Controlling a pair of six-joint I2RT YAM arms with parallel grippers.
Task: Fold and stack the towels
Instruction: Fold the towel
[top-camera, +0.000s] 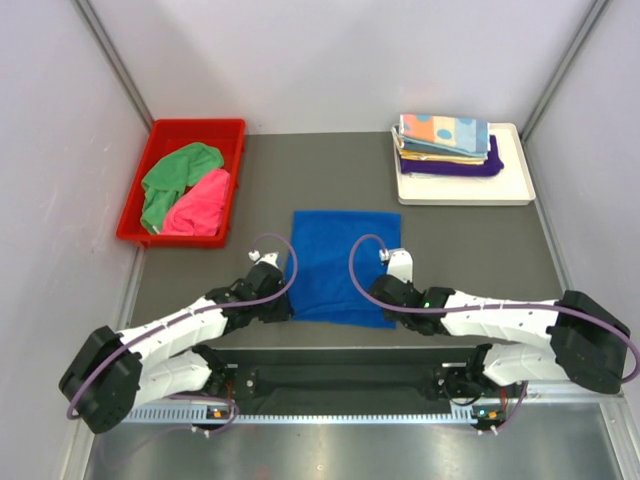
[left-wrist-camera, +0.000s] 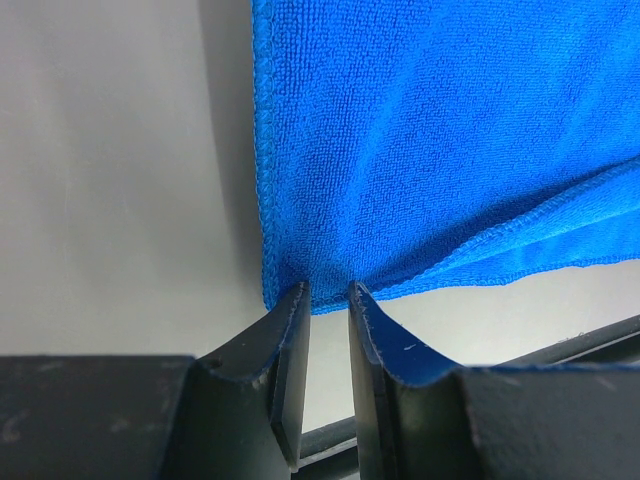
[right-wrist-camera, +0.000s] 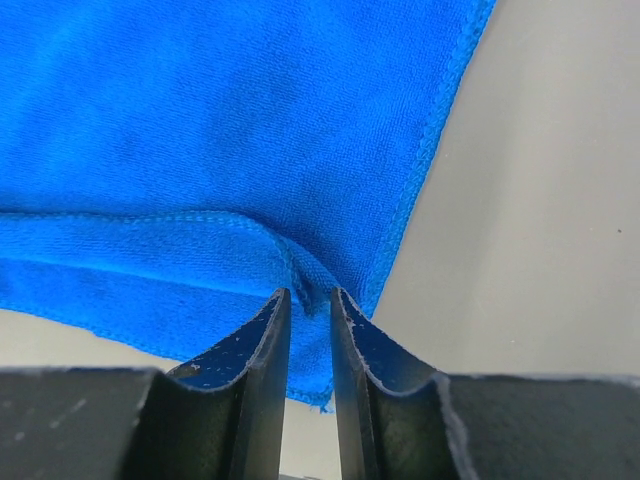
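A royal blue terry towel (top-camera: 345, 265) lies spread on the grey surface (top-camera: 460, 250) between the two arms, its near edge just in front of their wrists. The left pincer (left-wrist-camera: 327, 295) is nipped onto the towel's near-left corner, and the right pincer (right-wrist-camera: 310, 298) is still part open around the near-right corner. At both corners the hem is puckered and slightly raised. At the far left, a red bin (top-camera: 185, 128) holds a crumpled green towel (top-camera: 172, 182) and a pink towel (top-camera: 202, 205). At the far right, a white tray (top-camera: 512, 192) carries a folded stack, with the orange-pink towel with teal dots (top-camera: 445, 130) on top and a purple towel (top-camera: 462, 168) near the bottom.
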